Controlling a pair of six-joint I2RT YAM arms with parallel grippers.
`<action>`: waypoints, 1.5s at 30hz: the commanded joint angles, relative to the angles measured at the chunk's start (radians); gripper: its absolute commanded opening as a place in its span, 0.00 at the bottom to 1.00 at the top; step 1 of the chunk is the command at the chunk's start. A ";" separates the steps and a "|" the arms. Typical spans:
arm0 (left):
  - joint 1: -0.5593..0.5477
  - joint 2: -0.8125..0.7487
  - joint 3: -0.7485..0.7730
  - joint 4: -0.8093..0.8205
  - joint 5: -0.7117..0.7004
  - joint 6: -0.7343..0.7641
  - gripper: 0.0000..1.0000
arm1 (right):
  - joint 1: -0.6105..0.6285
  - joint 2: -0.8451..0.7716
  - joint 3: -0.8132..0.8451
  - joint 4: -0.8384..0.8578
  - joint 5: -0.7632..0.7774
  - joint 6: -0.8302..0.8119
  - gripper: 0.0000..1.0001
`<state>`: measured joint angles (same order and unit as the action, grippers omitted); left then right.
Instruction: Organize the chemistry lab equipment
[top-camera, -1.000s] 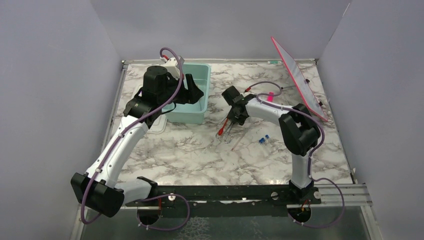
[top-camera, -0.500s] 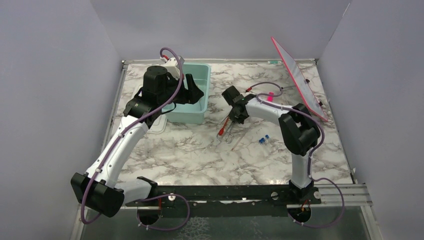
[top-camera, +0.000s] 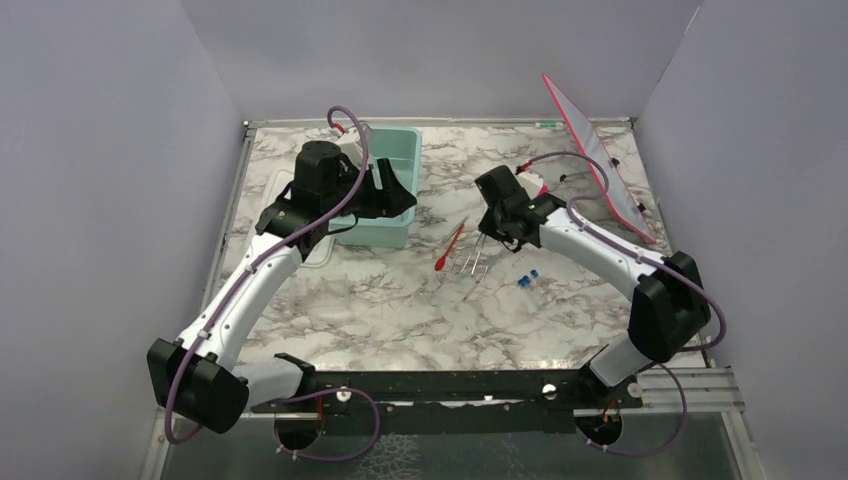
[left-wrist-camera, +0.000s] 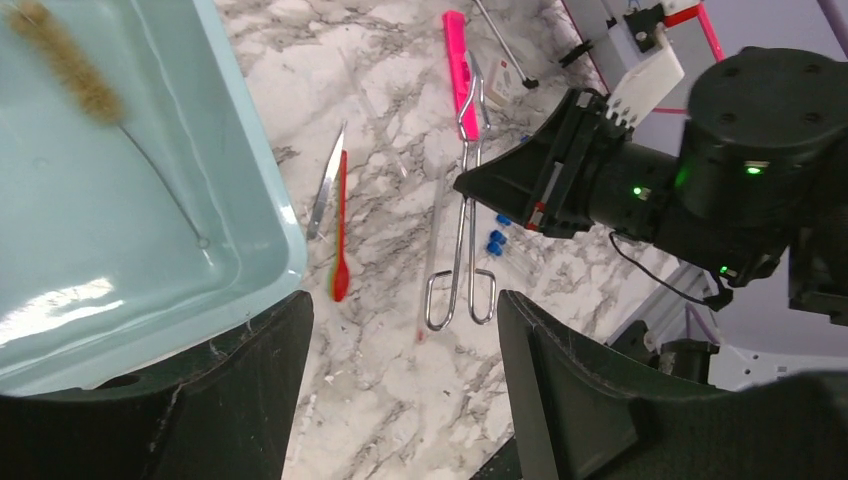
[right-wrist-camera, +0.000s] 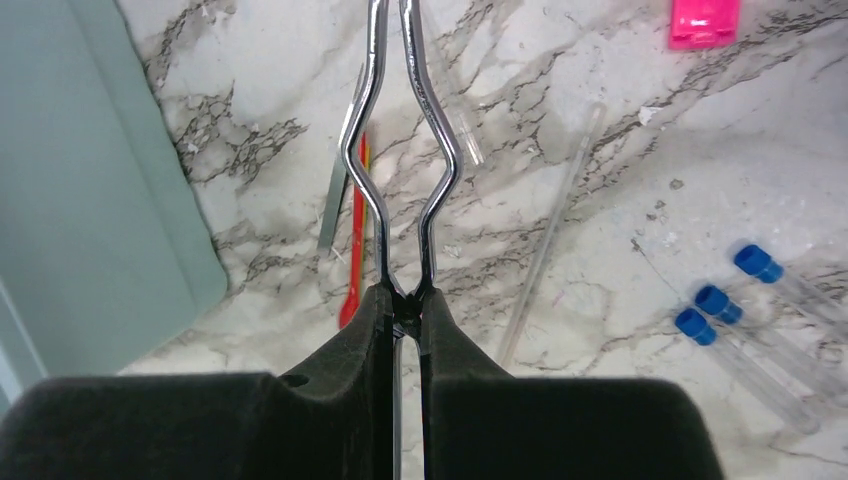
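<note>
Right pads clamped on the tongs, left jaws apart at the tub

Nearest me, my right gripper is pressed together on the wire metal tongs, pinching the narrow waist where the two wires meet; the rest runs out ahead of my pads, and I cannot tell whether its far loops touch the marble. I judge the tongs light, stiff and springy, and the chrome slick, so they may swivel in so small a pinch; the waist looks the right hold. Beneath them lie the red plastic spoon and a thin clear rod, with the blue-capped vials off to one side. Farther off, my left gripper hangs with jaws wide apart and empty by the rim of the teal tub.
</note>
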<state>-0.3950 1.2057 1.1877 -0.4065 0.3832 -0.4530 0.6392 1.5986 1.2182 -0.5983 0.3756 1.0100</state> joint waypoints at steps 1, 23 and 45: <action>-0.016 0.002 -0.055 0.095 0.088 -0.083 0.71 | -0.002 -0.098 -0.054 -0.023 -0.012 -0.091 0.01; -0.266 0.151 -0.227 0.580 0.123 -0.332 0.56 | -0.002 -0.416 -0.162 0.351 -0.431 -0.143 0.01; -0.268 0.133 -0.105 0.354 -0.035 -0.059 0.00 | -0.001 -0.462 -0.187 0.484 -0.447 -0.170 0.52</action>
<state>-0.6655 1.3689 0.9974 0.0536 0.4419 -0.6598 0.6376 1.1957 1.0229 -0.1677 -0.0620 0.8860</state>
